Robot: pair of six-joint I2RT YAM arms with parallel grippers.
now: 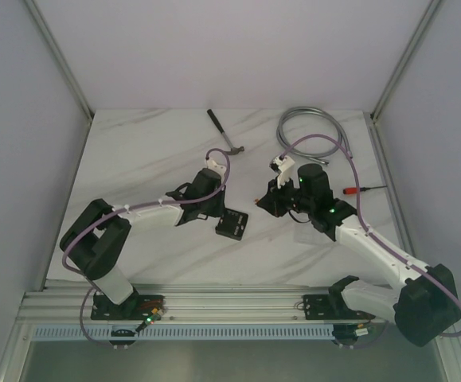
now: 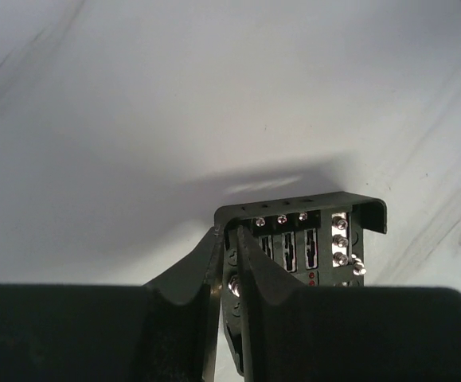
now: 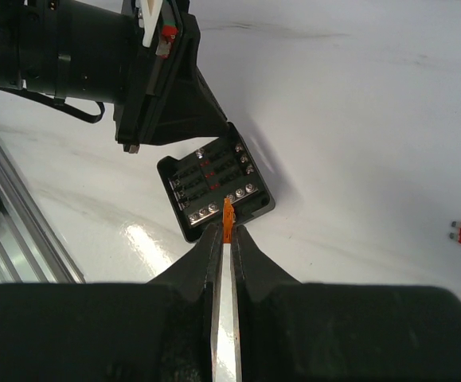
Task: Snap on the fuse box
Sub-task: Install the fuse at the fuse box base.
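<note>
Fuse box (image 3: 214,187), slots showing.
Left gripper (image 2: 228,233) clamps its wall; right gripper (image 3: 227,230) pinches an orange fuse (image 3: 228,212) (seen edge-on).

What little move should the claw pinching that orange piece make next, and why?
Probably the right claw should lower its orange fuse toward a slot in the fuse box: the fuse is pinched at the claw's tips, held well above the table, off to the box's right, and the left claw is gripping the box's wall, steadying it.

Overhead and 2 wrist views share fuse box (image 1: 232,225).
</note>
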